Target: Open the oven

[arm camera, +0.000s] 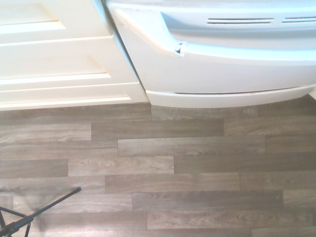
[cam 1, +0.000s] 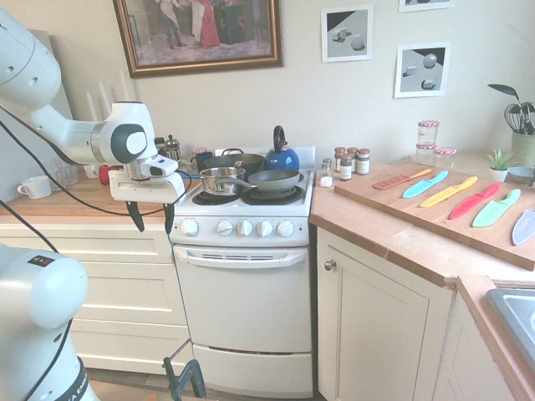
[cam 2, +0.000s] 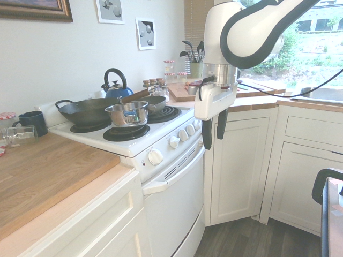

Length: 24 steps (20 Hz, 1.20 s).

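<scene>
The white oven (cam 1: 242, 309) stands between cream units, its door closed and the bar handle (cam 1: 242, 257) running under a row of white knobs (cam 1: 244, 227). My gripper (cam 1: 153, 224) hangs fingers-down at knob height, out in front of the oven's left top corner, open and holding nothing. From the other side, the gripper (cam 2: 214, 136) hangs clear in front of the oven (cam 2: 171, 198) without touching the handle (cam 2: 174, 174). Looking straight down, the wrist view shows the handle (arm camera: 237, 49), the vent slots and the door (arm camera: 222, 74) above the wood floor.
A steel saucepan (cam 1: 219, 179), dark pans (cam 1: 272, 179) and a blue kettle (cam 1: 282, 155) sit on the hob. Cream drawers (cam 1: 100, 284) flank the oven on the left, and a cupboard with a round knob (cam 1: 376, 326) on the right. A board of coloured knives (cam 1: 451, 200) lies on the worktop.
</scene>
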{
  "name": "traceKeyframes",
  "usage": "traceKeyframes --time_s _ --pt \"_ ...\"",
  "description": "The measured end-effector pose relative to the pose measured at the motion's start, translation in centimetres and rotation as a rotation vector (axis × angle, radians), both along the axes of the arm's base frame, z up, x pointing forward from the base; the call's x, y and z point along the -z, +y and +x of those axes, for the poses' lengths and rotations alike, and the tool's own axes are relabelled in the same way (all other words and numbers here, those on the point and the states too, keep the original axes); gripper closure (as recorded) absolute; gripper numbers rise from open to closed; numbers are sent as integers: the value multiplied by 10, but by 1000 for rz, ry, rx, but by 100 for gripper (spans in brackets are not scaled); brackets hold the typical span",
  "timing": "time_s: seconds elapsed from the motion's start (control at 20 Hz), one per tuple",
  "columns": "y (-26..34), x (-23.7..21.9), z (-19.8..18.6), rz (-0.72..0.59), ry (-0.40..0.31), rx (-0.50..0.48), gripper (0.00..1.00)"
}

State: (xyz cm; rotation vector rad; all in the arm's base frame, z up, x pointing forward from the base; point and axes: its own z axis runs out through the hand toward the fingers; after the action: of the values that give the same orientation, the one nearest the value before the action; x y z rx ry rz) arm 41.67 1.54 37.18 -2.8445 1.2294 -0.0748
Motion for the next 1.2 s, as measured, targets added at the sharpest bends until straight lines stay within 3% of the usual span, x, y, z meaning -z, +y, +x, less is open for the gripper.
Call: traceKeyframes --time_s 0.2,0.4,0.7,1.05,1.2 --pt "-5 17 3 16 23 17 0" --pt "-29 91 17 38 74 150 0" --pt "-63 171 66 34 -62 193 0" --pt "-91 185 136 4 -140 216 0" --pt "-91 185 142 1 -124 213 0"
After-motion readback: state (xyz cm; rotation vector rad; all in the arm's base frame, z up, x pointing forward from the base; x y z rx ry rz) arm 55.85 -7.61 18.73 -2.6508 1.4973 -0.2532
